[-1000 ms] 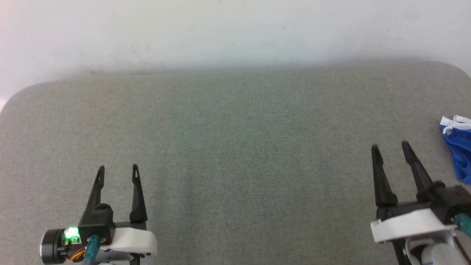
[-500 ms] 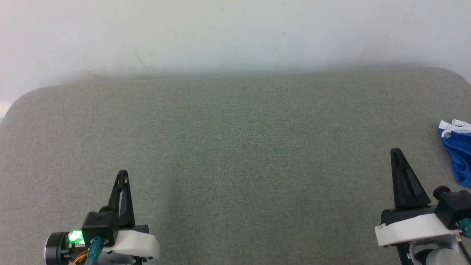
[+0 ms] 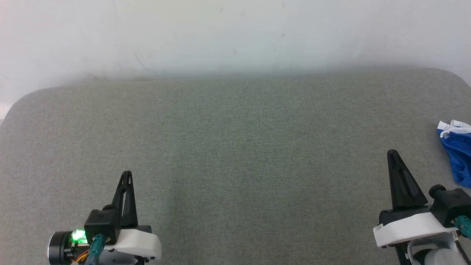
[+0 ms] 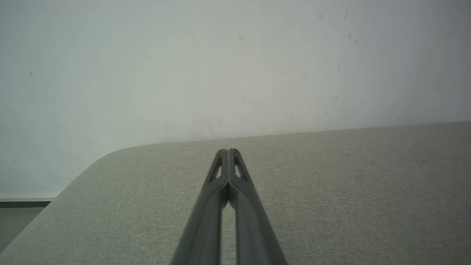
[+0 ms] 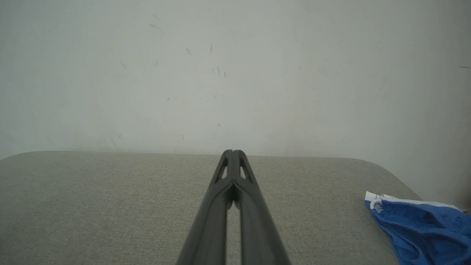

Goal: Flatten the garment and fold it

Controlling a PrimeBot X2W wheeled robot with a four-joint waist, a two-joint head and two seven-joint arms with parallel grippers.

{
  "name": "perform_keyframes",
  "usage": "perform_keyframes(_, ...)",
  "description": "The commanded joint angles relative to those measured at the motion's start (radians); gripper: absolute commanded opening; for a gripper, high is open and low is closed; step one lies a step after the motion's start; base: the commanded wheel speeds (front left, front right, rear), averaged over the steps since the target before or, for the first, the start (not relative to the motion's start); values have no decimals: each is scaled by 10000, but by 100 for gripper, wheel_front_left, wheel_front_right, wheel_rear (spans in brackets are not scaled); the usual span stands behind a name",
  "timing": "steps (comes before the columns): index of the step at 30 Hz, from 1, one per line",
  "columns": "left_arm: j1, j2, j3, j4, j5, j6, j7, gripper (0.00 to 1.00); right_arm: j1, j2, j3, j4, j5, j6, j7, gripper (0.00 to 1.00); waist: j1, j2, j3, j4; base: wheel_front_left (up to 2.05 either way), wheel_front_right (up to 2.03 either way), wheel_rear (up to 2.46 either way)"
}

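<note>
While garment [image 3: 457, 162] lies bunched on table [image 3: 235, 147], L gripper [image 3: 126, 173] & R gripper [image 3: 392, 152] — fingers pressed together, empty.

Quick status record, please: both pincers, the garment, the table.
left pincer: shut, empty, over the table's near left
right pincer: shut, empty, apart from the garment
garment: blue with white band, crumpled at the table's right edge
table: grey-green fabric top, wall behind
task: flattening not yet begun
</note>
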Motion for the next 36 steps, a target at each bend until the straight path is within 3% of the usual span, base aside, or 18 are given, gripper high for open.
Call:
perform_keyframes(1, -58, -39, 76, -49, 75, -44, 66, 0, -16, 19, 27, -31, -65, -4, 51, 0, 0, 0, -3, -1, 0, 0, 0)
perform_keyframes(36, -154, -304, 258, -165, 227, -509, 780, 0, -46, 54, 221, -80, -369, -9, 767, 0, 0, 0, -138, -52, 0, 0, 0)
